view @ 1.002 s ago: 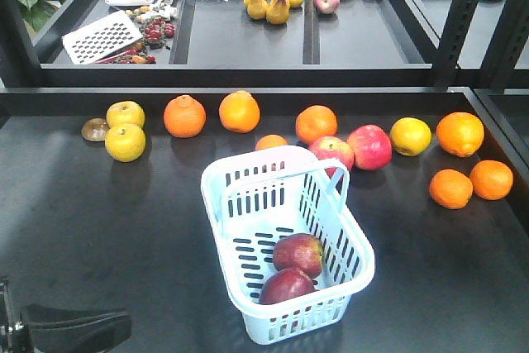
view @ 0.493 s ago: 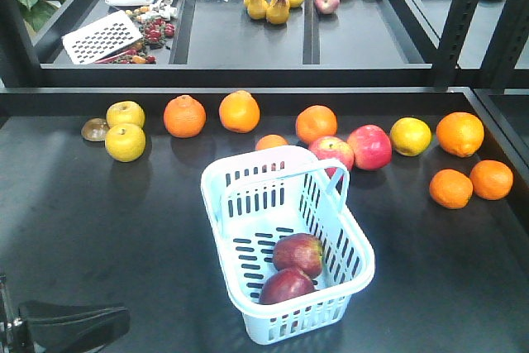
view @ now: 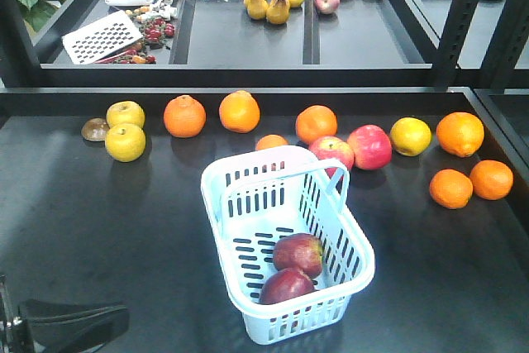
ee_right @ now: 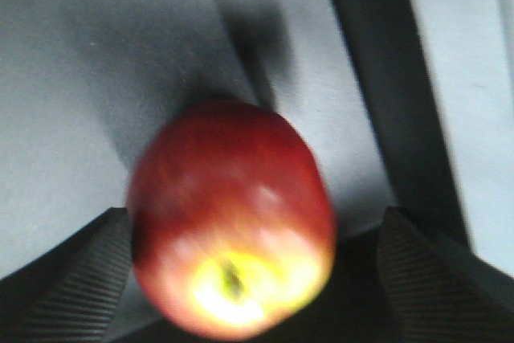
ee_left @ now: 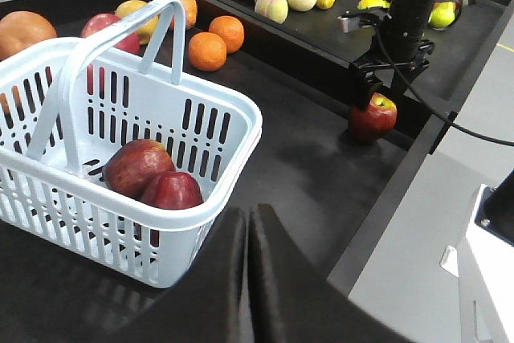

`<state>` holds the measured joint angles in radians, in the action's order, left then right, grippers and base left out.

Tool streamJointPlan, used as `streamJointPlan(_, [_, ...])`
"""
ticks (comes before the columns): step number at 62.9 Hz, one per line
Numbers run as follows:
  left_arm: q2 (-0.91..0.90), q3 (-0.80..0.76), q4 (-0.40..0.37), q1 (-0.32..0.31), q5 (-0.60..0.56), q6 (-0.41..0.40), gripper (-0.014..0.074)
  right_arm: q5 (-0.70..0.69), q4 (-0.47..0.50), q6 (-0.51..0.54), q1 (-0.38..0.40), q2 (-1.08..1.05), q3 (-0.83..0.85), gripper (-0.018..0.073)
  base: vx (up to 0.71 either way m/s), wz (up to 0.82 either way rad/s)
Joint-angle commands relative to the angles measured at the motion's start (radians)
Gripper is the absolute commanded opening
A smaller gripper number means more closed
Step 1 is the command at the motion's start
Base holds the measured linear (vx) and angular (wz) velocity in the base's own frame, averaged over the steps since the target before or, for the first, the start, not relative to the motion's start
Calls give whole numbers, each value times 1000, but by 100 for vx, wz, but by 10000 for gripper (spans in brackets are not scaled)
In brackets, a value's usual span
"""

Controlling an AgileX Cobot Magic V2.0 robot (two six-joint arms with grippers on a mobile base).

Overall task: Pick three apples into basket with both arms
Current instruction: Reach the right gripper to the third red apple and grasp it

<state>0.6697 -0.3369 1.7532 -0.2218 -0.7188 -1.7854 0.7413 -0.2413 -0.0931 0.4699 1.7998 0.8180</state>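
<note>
The pale blue slotted plastic basket (view: 285, 241) holds two dull dark-red apples (view: 297, 252) on its floor. Well right of the basket, the right gripper (ee_left: 371, 95) pinches a third apple (ee_left: 373, 116). Near the basket, the left gripper (ee_left: 247, 234) has its fingers pressed together

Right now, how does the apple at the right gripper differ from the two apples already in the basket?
The apple at the right gripper is alone outside the basket, near the table's edge; the two basket apples lie touching on its floor. The right gripper has a finger on each side of the lone apple, while the shut left gripper is clear of the pair. The lone apple shows a yellow patch around its stem; the pair looks darker. All are red, similar in size.
</note>
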Motion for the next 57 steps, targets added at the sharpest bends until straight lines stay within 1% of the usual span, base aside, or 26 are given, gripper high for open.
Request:
streamJointPlan(1, [-1,-21,48,-5,12,-1,-6,-14,-25,-2,7,0,22,592,0,0])
streamJointPlan(13, [-1,-21,48,-5,12,-1,-6,-29,-28,-3,7,50,22,590,0,0])
streamJointPlan(16, [-1,-21,48,-5,12,-1,-6,-33,-24,-4,7,53,22,580,0,0])
streamJointPlan(20, [-1,-21,48,-5,12,-1,-6,-36,-19,-4,7,49,23,546,0,0])
streamJointPlan(23, [-1,-21,48,-5,12,-1,-6,-38,-9,-4,7,39,25,506,0,0])
streamJointPlan(27, [-1,-21,48,-5,12,-1,-6,-44,6,-2,7,17,25,419,0,0])
streamJointPlan(34, [-1,-21,48,-5,12,-1,-6,-53,64,48,7,-49,25,228,0,0])
streamJointPlan(39, [-1,-21,48,-5,12,-1,-6,-61,147,117,7,-118,25,76,0,0])
streamJointPlan(43, [-1,-21,48,-5,12,-1,-6,-64,230,191,7,-170,25,-12,0,0])
streamJointPlan(48, [-1,-21,48,-5,12,-1,-6,-50,373,301,-8,-248,25,-11,0,0])
streamJointPlan(51, [-1,-21,48,-5,12,-1,-6,-33,461,387,-29,-294,25,-9,0,0])
streamJointPlan(57, [-1,-21,48,-5,12,-1,-6,12,619,525,-117,-401,25,-7,0,0])
